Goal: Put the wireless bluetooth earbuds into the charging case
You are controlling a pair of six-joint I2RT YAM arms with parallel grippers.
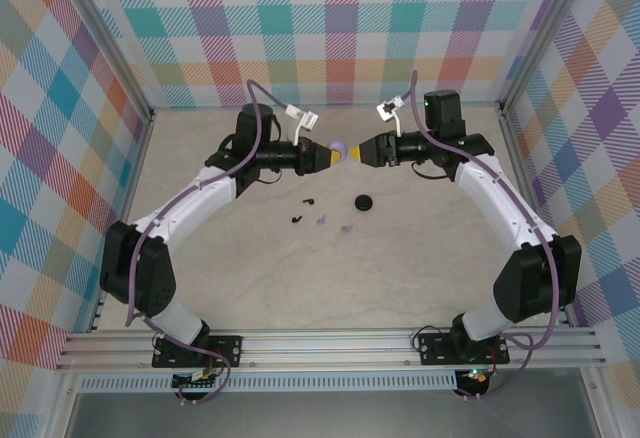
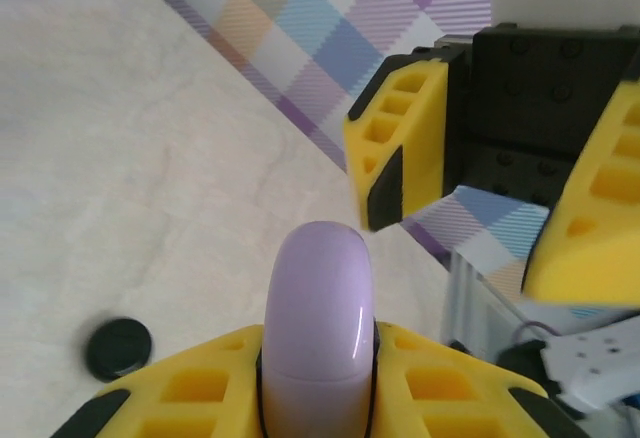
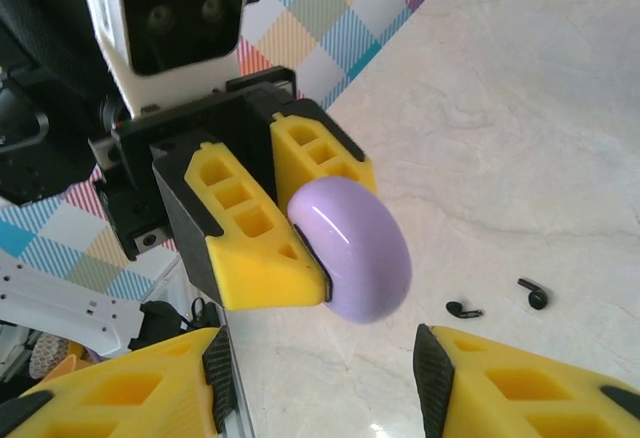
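A closed pale lilac charging case (image 1: 339, 149) hangs above the table, and my left gripper (image 1: 331, 154) is shut on it. In the left wrist view the case (image 2: 318, 308) stands on edge between the yellow fingers (image 2: 200, 393). My right gripper (image 1: 359, 151) faces it from the right, open, its pads (image 3: 428, 368) just short of the case (image 3: 352, 248) and apart from it. Two black earbuds (image 1: 308, 201) (image 1: 296, 220) and two lilac earbuds (image 1: 321, 219) (image 1: 347, 228) lie loose on the table below. The right wrist view shows both black earbuds (image 3: 463, 310) (image 3: 535, 294).
A round black case (image 1: 364, 202) lies closed on the table right of the earbuds, and it shows again as the black case (image 2: 119, 348) in the left wrist view. Checked walls and metal frame posts enclose the marble-look table (image 1: 300, 288).
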